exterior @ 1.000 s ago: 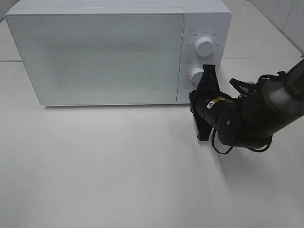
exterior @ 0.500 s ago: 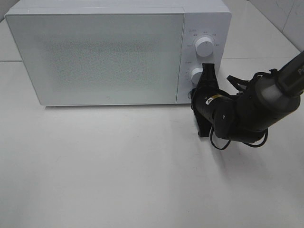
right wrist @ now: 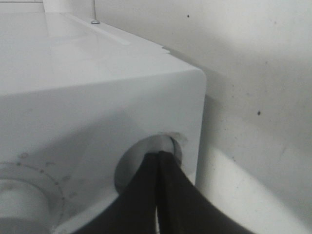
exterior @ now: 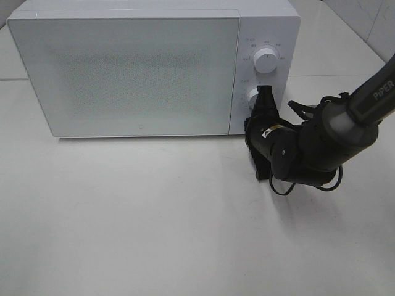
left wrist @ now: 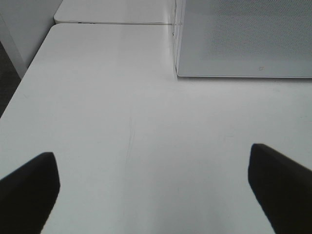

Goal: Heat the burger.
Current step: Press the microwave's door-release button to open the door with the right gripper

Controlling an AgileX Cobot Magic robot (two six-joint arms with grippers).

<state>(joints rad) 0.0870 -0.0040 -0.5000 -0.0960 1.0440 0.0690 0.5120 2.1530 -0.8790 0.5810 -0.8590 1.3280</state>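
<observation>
Microwave (exterior: 148,74) at the counter's (exterior: 154,216) far edge, door closed. Burger nowhere visible; perhaps inside, can't tell. Right gripper (right wrist: 158,158), fingers pressed together, tips on round button (right wrist: 129,168) below the dials (exterior: 265,60). Left gripper (left wrist: 156,190) spread wide, holding nothing. Heating likely not yet started.

White matte table (exterior: 154,234) fills most of view. Second white table (exterior: 336,46) butts against it at back, thin seam (exterior: 345,76) between. Pale tiled surface (exterior: 373,18) beyond far right corner; wall or floor, cannot tell. Dark grey floor (left wrist: 6,63) past table's left edge. Faint hairline scratch (left wrist: 129,141) on tabletop. Light even, diffuse; shadows soft.
</observation>
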